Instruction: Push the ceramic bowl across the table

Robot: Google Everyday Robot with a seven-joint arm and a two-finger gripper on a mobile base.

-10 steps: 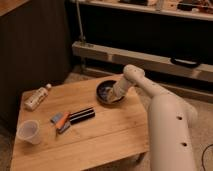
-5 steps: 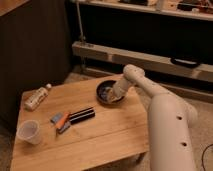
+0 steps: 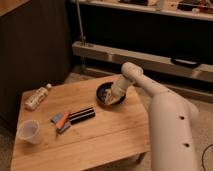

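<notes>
The ceramic bowl (image 3: 104, 93), dark and glossy with a greyish inside, sits near the far right edge of the bamboo table (image 3: 100, 135). My white arm reaches in from the right, and my gripper (image 3: 116, 94) is down at the bowl's right side, over or in its inside. The arm's end covers part of the bowl's right rim.
A translucent plastic cup (image 3: 29, 131) stands at the front left. A small bottle (image 3: 37, 97) lies at the far left. A long black bar (image 3: 81, 115) and a blue-orange item (image 3: 61, 120) lie mid-table. A dark cabinet stands left; a metal shelf rail runs behind.
</notes>
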